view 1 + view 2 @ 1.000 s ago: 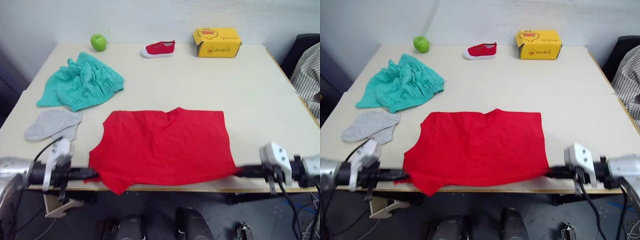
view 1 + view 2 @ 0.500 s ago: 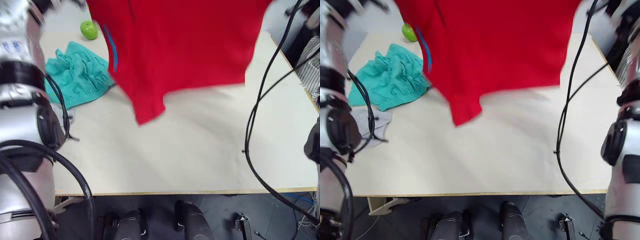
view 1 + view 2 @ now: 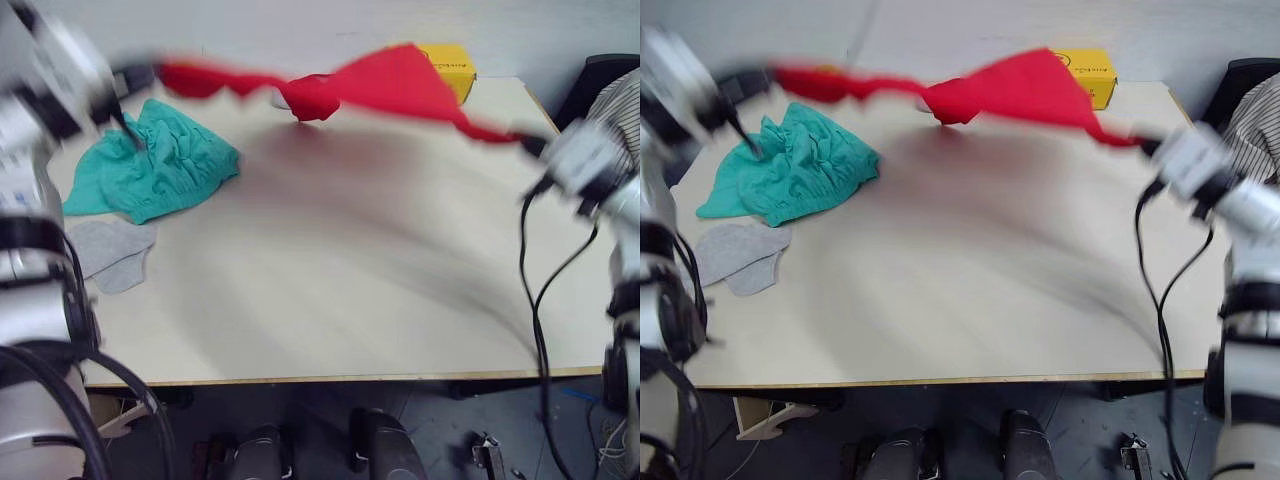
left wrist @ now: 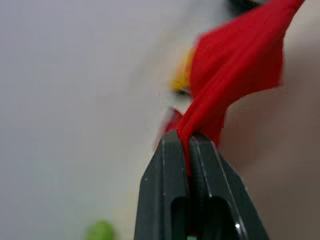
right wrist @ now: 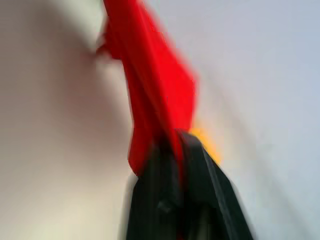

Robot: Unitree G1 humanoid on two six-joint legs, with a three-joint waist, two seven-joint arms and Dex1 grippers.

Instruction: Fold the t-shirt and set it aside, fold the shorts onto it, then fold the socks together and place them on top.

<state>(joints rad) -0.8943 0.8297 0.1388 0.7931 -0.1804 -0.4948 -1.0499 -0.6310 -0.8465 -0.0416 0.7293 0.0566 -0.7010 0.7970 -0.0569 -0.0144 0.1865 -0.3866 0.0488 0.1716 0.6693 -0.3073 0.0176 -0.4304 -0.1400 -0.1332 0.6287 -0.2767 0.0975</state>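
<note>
You have the t-shirt stretched in the air above the middle of the bench, the left claw and right claw each pinched tight on an end, with the shorts at 10 o'clock and the socks at 9.

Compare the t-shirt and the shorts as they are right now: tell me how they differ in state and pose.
The t-shirt hangs in the air, stretched between the left gripper and the right gripper, both shut on its cloth; the shorts lie on the table, untouched. The t-shirt is pulled out into a long band; the shorts sit in a crumpled heap. The t-shirt is bright red, the shorts teal-green. Both are soft garments, not yet folded.
</note>
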